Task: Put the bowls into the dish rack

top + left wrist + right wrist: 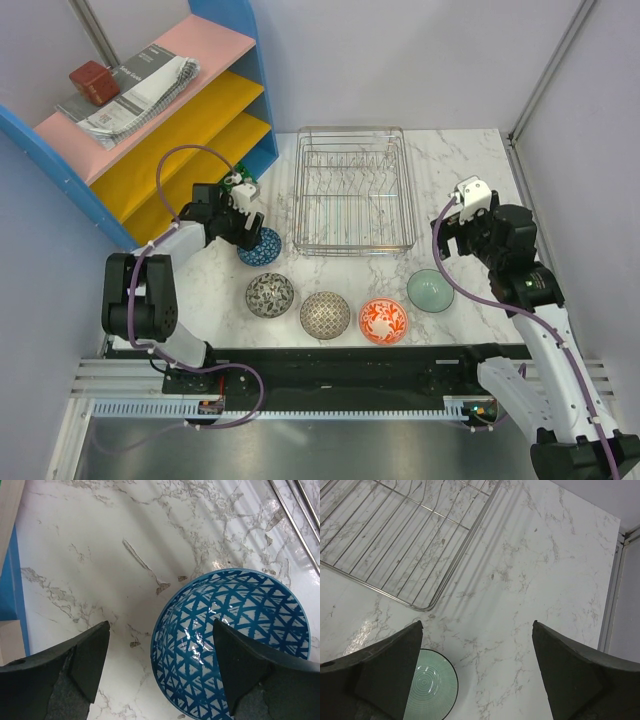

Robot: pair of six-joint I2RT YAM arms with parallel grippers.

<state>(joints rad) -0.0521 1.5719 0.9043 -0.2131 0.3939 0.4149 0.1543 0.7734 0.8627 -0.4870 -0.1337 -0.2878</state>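
The silver wire dish rack (352, 190) stands at the table's far middle, with nothing in it. Five bowls lie in front of it: blue patterned (262, 247), dark grey patterned (270, 295), beige-grey patterned (325, 314), red-orange floral (383, 320) and pale green (430, 290). My left gripper (245, 228) is open just above the blue bowl (235, 645); its jaws straddle the bowl's left rim, one over bare table, one over the inside. My right gripper (452, 240) is open and empty, above the table beyond the green bowl (432, 690), by the rack's corner (427, 607).
A blue-framed shelf (170, 120) with pink and yellow boards stands at the far left, holding a red block (91, 81) and papers. Its blue edge (7, 580) shows close to my left gripper. A wall rail (612, 590) borders the table on the right.
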